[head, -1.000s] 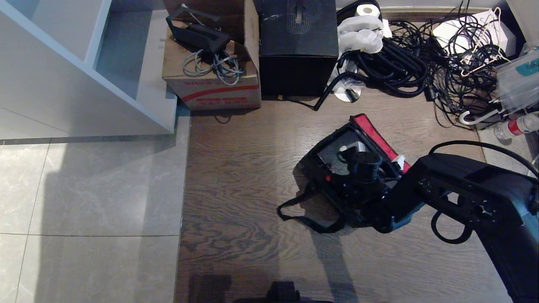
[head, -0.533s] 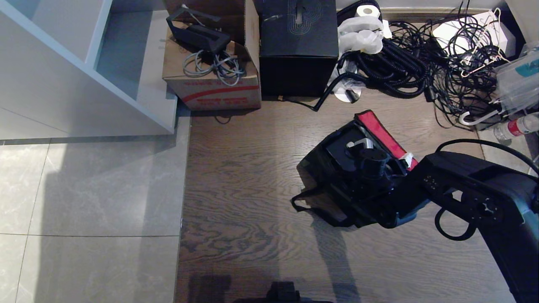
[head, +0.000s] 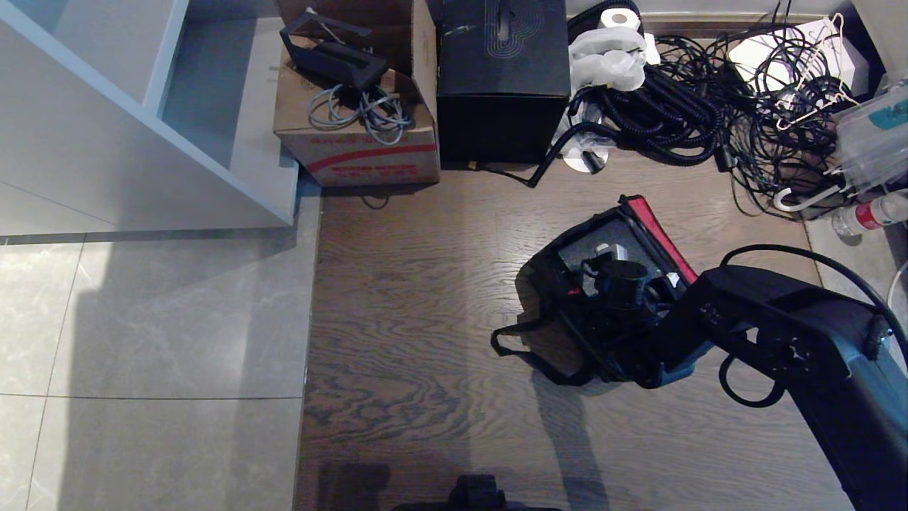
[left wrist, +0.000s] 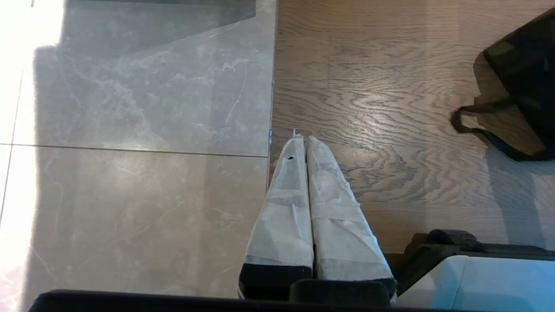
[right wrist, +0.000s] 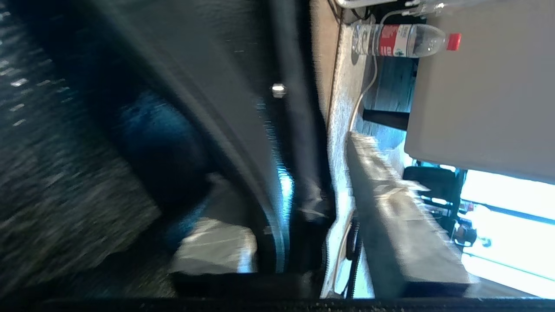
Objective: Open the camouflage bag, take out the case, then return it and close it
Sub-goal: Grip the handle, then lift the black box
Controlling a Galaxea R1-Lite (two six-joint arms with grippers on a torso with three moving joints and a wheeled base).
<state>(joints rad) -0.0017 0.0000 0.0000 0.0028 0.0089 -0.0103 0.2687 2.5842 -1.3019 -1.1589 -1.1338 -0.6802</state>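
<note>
The camouflage bag [head: 567, 305] sits on the wood-grain floor [head: 411, 319], toward the floor's right side, its lid [head: 656, 238] thrown back so that the red inner edge stands tilted along the far right rim. Inside the open mouth lies the case [head: 603, 250], a dark flat rectangular face with a pale taped fingertip of the right pincer over it (most of it is covered by the arm). The right pincer [head: 616, 278] reaches down into the bag's mouth from the right; its fingers are partly open and closing, but whether they have hold of anything cannot be told, since the wrist hides most of them from the head view and the right wrist view is a blur of dark fabric. A black strap [head: 521, 351] loops out from the bag's near left corner and lies flat on the boards. To the left of the bag the wood runs open as far as the seam with the smooth grey stone tiles [head: 156, 333]. Along the floor's far edge stand a cardboard box [head: 358, 145] holding coiled grey cable, a taller black box [head: 502, 78] with a line pattern, and a tangle of black cables [head: 709, 99]. The left pincer [left wrist: 307, 143], its fingers wrapped in pale tape and pressed together with nothing between them, hangs over the seam between tile and wood, well apart from the bag.
</note>
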